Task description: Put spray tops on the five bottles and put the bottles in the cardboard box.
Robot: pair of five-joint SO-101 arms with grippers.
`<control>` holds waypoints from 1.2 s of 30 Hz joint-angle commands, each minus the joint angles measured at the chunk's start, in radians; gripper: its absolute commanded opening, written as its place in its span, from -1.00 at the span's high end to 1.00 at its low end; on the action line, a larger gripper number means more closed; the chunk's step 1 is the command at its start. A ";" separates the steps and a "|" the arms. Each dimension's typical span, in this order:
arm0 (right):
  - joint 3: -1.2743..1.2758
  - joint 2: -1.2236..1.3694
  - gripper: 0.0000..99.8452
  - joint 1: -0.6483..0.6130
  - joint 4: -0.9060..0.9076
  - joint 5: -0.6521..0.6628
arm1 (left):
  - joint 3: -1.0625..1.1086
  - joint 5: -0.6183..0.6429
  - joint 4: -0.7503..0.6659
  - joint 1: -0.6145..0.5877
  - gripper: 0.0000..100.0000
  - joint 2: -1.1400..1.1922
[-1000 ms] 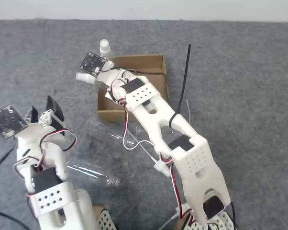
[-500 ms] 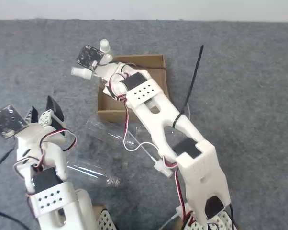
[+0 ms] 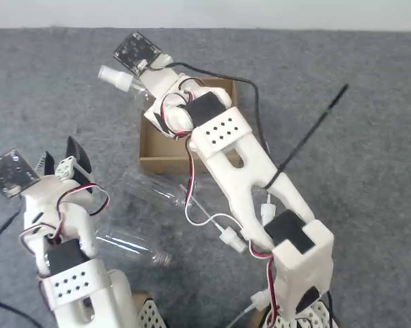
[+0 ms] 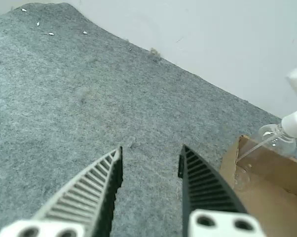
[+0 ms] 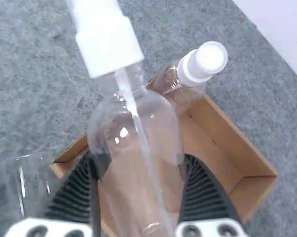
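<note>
My right gripper (image 5: 138, 163) is shut on a clear bottle (image 5: 133, 133) that carries a white spray top (image 5: 109, 39). It holds the bottle tilted above the far left corner of the cardboard box (image 5: 237, 148). From above, the right gripper (image 3: 149, 92) and its bottle (image 3: 132, 87) hang over the box (image 3: 164, 164), spray top (image 3: 110, 74) pointing left. A second capped bottle (image 5: 198, 66) stands in that box corner. My left gripper (image 4: 151, 168) is open over bare carpet, left of the box (image 4: 257, 192), and sits at the near left (image 3: 61, 158).
Two clear uncapped bottles lie on the carpet in front of the box, one close to it (image 3: 151, 188), one nearer the left arm's base (image 3: 134, 246). A loose white spray top (image 3: 231, 239) lies beside the right arm. A black cable tie (image 3: 315, 130) sticks out from that arm.
The right arm has lifted and swung toward the far side with the bottle in its grip; the spray top now sits higher and farther back. The left arm has not moved.
</note>
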 commanded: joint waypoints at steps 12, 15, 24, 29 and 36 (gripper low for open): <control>-0.026 -0.289 0.99 -0.122 0.262 -0.017 | -0.010 0.011 -0.089 0.083 0.65 -0.012; -0.026 -0.312 0.99 -0.148 0.305 -0.017 | -0.012 0.074 -0.101 0.081 0.65 -0.012; -0.026 -0.352 0.99 -0.228 0.401 -0.017 | -0.013 0.132 -0.173 0.092 0.65 -0.012; -0.025 -0.348 0.99 -0.259 0.418 -0.017 | -0.027 0.157 -0.178 0.160 0.65 -0.014; 0.095 -0.354 0.99 -0.257 0.323 -0.017 | -0.053 0.155 -0.173 0.226 0.65 -0.014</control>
